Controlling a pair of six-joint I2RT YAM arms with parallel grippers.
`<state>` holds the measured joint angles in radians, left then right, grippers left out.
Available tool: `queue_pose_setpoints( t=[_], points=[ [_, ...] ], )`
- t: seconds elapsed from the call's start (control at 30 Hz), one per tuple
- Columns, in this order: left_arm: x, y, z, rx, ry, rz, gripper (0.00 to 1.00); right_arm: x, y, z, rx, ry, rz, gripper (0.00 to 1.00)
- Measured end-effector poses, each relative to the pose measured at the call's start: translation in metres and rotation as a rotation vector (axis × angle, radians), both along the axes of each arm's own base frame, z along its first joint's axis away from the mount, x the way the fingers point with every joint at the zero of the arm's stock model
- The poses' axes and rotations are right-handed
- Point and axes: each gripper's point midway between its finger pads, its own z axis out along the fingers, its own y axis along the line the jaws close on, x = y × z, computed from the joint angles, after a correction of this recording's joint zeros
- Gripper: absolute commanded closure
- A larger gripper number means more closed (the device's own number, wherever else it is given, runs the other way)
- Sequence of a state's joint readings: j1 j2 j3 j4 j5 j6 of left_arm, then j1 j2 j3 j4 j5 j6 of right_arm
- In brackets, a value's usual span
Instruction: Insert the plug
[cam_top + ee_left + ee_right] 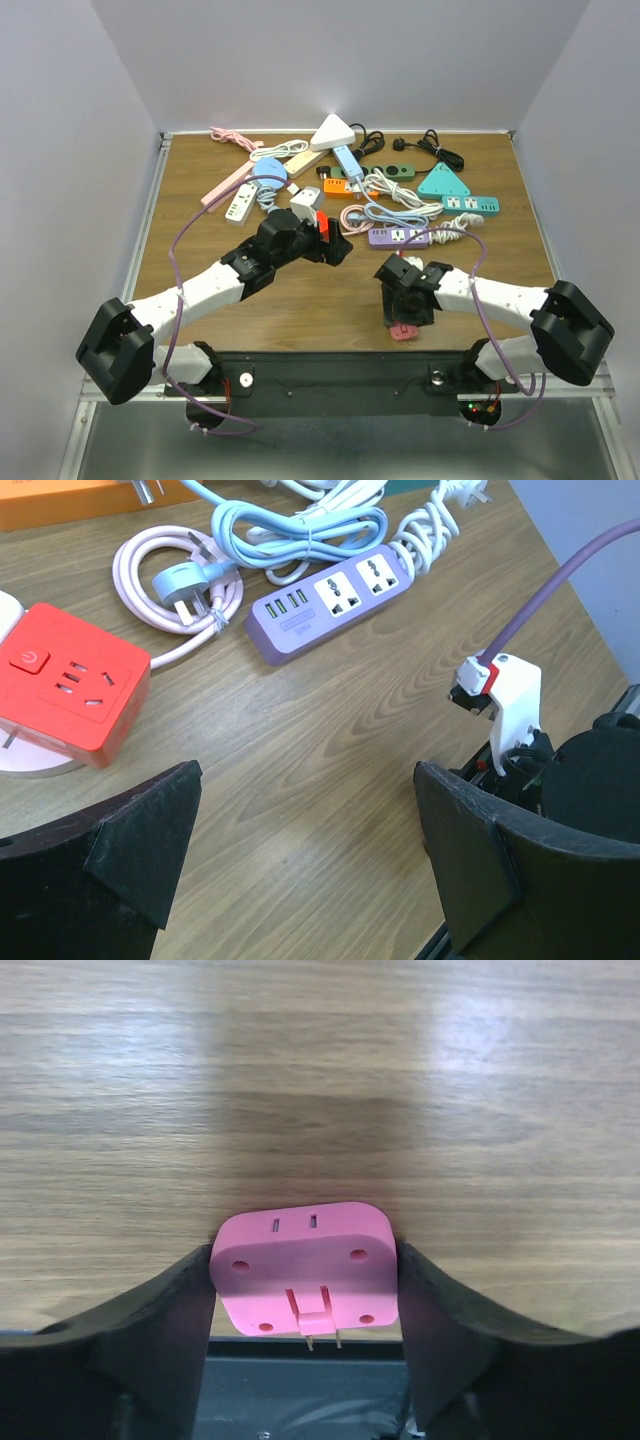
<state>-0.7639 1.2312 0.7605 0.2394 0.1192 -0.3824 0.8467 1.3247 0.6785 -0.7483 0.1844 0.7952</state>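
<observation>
Pink adapter (305,1265): it sits dead centre between the right fingers, touching both. Two slots show on its face, and metal pins poke from the edge nearer the wrist.
Right gripper (303,1282): you're closed down to the adapter's width and gripping it by its two sides, low over the table's near edge. From overhead the adapter (402,331) shows just below the gripper (405,310).
Contact with the wood: you cannot tell whether the adapter rests on the table or hangs just above it.
Left gripper (305,820): your fingers are spread wide with nothing between them, only bare wood under the gap.
Wooden table (330,740): it fills the space from the left fingertips out to the sockets.
Red cube socket (75,685): it lies just ahead of the left fingers, off to one side of the gap, socket face and power button up.
Purple power strip (330,598): it lies further ahead of the open gap, apart from the fingers, with two sockets and a row of USB ports facing up.
Pink cable coil (170,580): it lies between the red cube and the purple strip, a pale plug resting on it.
Light blue cable (300,530): it's bundled just beyond the purple strip, the farthest of the lot from your fingers.
</observation>
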Motion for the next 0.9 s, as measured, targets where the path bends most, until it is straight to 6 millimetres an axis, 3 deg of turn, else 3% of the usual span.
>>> queue_pose_setpoints(
  t=[0.17,0.33,0.43,0.6,0.73,0.9],
  points=[
    [-0.002,0.002,-0.002,0.003,-0.006,-0.006,0.01,0.004,0.007,0.004,0.023,-0.012,0.004,0.59],
    [-0.011,0.010,-0.007,0.005,-0.016,-0.010,0.01,0.025,0.030,0.024,0.064,-0.047,0.006,0.68],
    [-0.018,0.015,-0.004,-0.010,-0.037,-0.019,0.01,0.051,0.056,0.040,0.093,-0.090,0.002,0.78],
    [-0.031,0.019,0.027,-0.102,-0.148,-0.065,0.01,0.102,0.089,0.071,0.142,-0.168,-0.017,0.99],
    [-0.039,0.019,0.042,-0.155,-0.213,-0.101,0.01,0.144,0.101,0.096,0.193,-0.236,-0.046,1.00],
    [-0.043,0.016,0.039,-0.165,-0.217,-0.128,0.01,0.169,0.105,0.123,0.259,-0.282,-0.073,1.00]
  ],
)
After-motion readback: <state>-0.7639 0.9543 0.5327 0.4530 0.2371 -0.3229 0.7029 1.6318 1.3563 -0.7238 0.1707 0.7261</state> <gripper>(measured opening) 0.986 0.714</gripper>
